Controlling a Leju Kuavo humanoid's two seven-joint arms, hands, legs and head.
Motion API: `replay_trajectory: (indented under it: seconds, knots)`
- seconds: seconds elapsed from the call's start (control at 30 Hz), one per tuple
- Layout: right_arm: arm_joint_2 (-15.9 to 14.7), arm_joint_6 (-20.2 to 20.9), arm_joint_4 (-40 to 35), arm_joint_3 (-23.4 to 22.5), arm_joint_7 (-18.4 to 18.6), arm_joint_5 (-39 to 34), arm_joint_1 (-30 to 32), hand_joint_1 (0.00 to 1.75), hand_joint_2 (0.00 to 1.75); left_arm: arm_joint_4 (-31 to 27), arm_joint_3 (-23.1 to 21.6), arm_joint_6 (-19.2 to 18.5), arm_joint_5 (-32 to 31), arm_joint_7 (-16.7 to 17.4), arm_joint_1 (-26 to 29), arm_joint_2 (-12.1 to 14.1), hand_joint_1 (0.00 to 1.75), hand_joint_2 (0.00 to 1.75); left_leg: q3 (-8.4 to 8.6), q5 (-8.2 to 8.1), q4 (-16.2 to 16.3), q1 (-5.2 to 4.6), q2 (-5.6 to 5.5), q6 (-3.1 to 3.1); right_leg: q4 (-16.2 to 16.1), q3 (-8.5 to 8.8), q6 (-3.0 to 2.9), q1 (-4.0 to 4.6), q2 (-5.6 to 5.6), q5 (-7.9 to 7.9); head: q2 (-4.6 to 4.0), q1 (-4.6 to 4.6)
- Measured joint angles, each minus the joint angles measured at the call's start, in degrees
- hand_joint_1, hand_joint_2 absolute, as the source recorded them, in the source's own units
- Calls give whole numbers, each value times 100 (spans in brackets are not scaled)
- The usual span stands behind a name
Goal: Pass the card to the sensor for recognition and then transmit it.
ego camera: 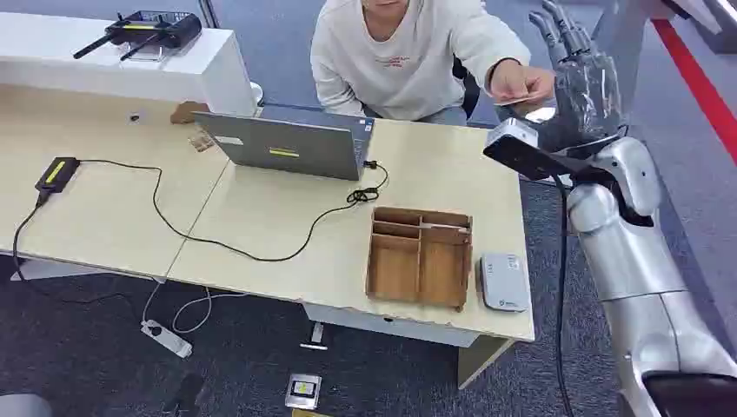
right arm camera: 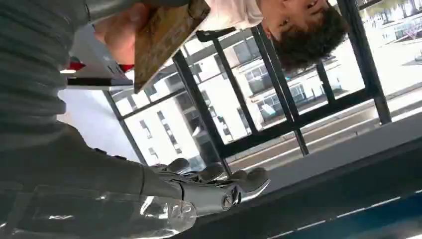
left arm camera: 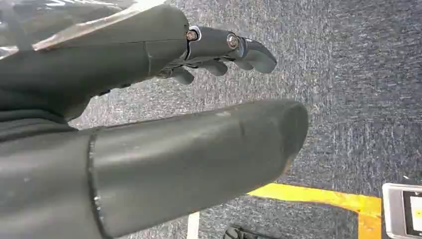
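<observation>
card pinched by person's hand beside raised right hand, fingers apart, empty | left hand seen over carpet, fingers loosely apart | card face unreadable

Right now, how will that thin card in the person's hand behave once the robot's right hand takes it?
The thin flat card is probably light and fairly stiff: it juts flat from the person's hand without drooping. Likely slippery and easily dropped, since the raised right hand has broad, spread fingers.

Matt wooden tray, glossy metal arm
</observation>
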Motion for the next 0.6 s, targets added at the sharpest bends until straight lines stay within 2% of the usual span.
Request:
replay_trajectory:
  seconds: [0.03,0.07,0.27,0.33,0.4,0.6]
  knots:
    - [22,-4,46,9,-15,-2,-18,14,175,-4,0,-15,17,7,1,0,0,0,0,0,0,0,0,0,0,0,0,0,0,0,0,-2]
    - [50,-4,91,15,-33,-2,-32,175,175,-7,0,-22,28,11,1,0,0,0,0,0,0,0,0,0,0,0,0,0,0,0,0,0]
    - [236,138,363,79,-77,-127,-137,175,175,-83,2,-37,72,85,5,-2,0,0,0,0,0,0,0,0,0,0,0,0,0,0,0,0]
    - [291,155,472,105,-177,-227,-187,175,175,-83,4,199,61,-237,19,-31,0,0,-1,0,-1,0,0,0,0,0,0,0,0,0,0,0]
    - [339,149,597,122,-262,-297,-233,175,175,-55,7,275,66,-505,24,-72,0,0,-1,0,-1,0,0,0,0,0,0,0,-1,0,0,0]
    - [448,157,907,157,-426,-448,-356,175,175,59,13,234,92,-704,52,-197,0,0,0,0,0,-1,0,0,0,0,0,0,-1,0,0,0]
